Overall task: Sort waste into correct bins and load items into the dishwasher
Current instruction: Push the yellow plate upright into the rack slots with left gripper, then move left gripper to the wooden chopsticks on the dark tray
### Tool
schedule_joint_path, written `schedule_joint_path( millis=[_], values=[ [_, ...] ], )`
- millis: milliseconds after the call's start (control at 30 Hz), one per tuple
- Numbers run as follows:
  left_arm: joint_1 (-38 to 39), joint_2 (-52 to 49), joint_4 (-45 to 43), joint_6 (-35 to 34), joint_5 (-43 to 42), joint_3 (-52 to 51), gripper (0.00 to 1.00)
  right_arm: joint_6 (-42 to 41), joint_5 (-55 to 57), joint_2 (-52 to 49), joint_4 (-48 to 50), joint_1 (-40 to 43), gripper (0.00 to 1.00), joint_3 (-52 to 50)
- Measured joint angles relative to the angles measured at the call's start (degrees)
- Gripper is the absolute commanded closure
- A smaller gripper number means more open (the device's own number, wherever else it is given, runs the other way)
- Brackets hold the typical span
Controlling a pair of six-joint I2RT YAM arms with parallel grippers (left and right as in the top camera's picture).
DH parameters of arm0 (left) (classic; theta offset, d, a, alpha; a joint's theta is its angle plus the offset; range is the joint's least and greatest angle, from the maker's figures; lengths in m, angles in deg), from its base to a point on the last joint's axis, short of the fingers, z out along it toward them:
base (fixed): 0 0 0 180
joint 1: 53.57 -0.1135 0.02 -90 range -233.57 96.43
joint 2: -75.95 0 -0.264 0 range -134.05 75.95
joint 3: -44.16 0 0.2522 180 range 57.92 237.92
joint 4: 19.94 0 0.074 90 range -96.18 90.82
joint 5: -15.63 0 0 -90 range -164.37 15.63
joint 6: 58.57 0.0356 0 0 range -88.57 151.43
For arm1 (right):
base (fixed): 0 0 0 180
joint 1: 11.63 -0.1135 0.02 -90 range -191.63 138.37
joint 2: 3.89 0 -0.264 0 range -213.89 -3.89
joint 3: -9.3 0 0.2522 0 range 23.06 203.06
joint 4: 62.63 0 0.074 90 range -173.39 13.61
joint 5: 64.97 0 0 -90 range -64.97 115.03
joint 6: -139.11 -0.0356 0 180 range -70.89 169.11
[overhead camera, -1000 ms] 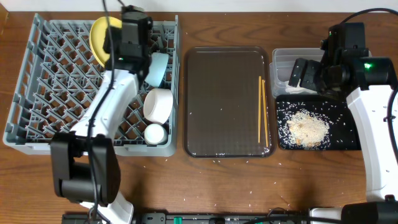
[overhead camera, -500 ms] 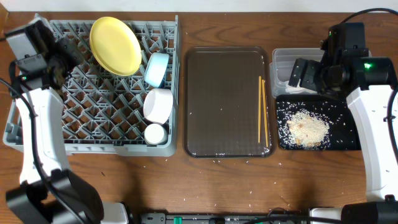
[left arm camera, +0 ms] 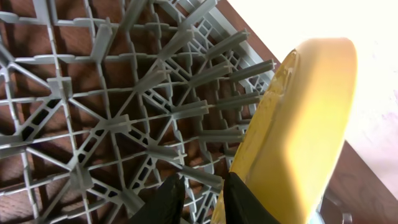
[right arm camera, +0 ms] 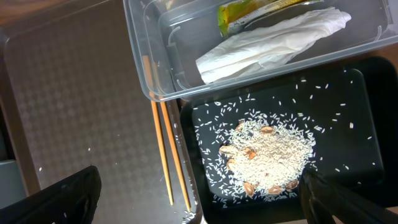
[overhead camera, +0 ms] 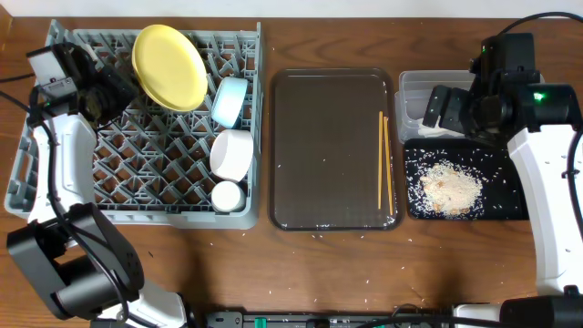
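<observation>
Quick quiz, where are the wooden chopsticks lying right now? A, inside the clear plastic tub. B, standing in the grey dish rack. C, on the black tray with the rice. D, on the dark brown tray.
D: the chopsticks lie flat along the right edge of the dark brown tray, beside the black tray of rice and apart from the dish rack and the clear tub.

The dish rack (overhead camera: 137, 146) looks like matt grey moulded plastic. The yellow plate (overhead camera: 168, 66) has a smooth, slightly glossy finish. The brown tray (overhead camera: 333, 146) is dark with a fine pebbled texture. 2 chopsticks (overhead camera: 385, 164) appear to be pale wood. The tub (right arm camera: 155, 68) is clear glossy plastic holding a crumpled white paper napkin (right arm camera: 267, 43). The black tray (right arm camera: 367, 130) carries dull rice grains (right arm camera: 267, 155).
</observation>
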Motion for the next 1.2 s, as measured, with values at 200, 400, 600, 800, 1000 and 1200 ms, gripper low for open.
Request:
schedule_joint_path(
  millis=[200, 400, 600, 800, 1000, 1200],
  values=[
    [2.49, 0.0, -2.51, -0.04, -0.26, 0.0, 0.76, 0.0, 0.0, 0.02, 0.0, 0.0, 0.01, 0.0],
    [5.14, 0.0, -3.91, 0.0, -1.73, 0.0, 0.77, 0.0, 0.0, 0.0, 0.0, 0.0, 0.01, 0.0],
    [5.14, 0.92, -4.26, -0.02, -1.7, 0.0, 0.77, 0.0, 0.0, 0.0, 0.0, 0.0, 0.01, 0.0],
    [7.04, 9.46, -1.97, 0.04, -1.62, 0.0, 0.72, 0.0, 0.0, 0.0, 0.0, 0.0, 0.01, 0.0],
    [20.94, 15.67, 5.64, 0.5, 0.85, 0.63, 0.64, 0.0, 0.0, 0.0, 0.0, 0.0, 0.01, 0.0],
    [38.18, 11.96, 9.07, 0.44, 7.52, 0.66, 0.63, 0.0, 0.0, 0.0, 0.0, 0.0, 0.01, 0.0]
  ],
)
